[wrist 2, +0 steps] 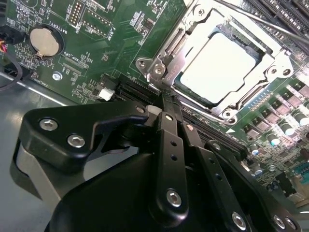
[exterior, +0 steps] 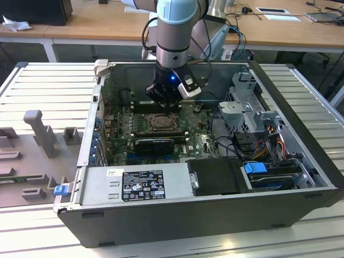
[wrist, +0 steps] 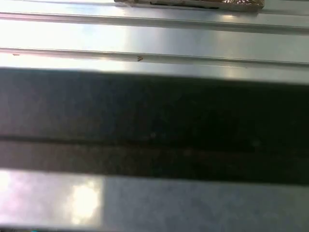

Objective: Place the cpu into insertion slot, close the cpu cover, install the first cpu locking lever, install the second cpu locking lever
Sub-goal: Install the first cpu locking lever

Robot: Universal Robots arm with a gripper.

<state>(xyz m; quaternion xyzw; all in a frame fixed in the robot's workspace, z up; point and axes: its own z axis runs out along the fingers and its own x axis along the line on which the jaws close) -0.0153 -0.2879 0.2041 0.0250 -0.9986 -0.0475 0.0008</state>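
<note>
In the second wrist view the pale silvery cpu (wrist 2: 217, 67) lies flat in the insertion slot (wrist 2: 231, 114). The metal cpu cover (wrist 2: 273, 65) is folded down over it and frames it through its window. My gripper (wrist 2: 166, 99) is shut, with nothing visible between the fingers, and its tips sit just off the socket's near corner, above the green board. A thin metal lever (wrist 2: 289, 34) runs along the socket's far side. In the exterior view my gripper (exterior: 167, 101) hangs inside the open case, just behind the insertion slot (exterior: 161, 123).
A long black card (exterior: 155, 144) sits in front of the socket, a power supply (exterior: 140, 183) at the case front, and a drive cage (exterior: 242, 107) and cables (exterior: 269, 140) on the exterior view's right. Black memory slots (wrist 2: 285, 9) and a coin battery (wrist 2: 42, 40) flank the socket. Ribbed metal table (wrist: 154, 34).
</note>
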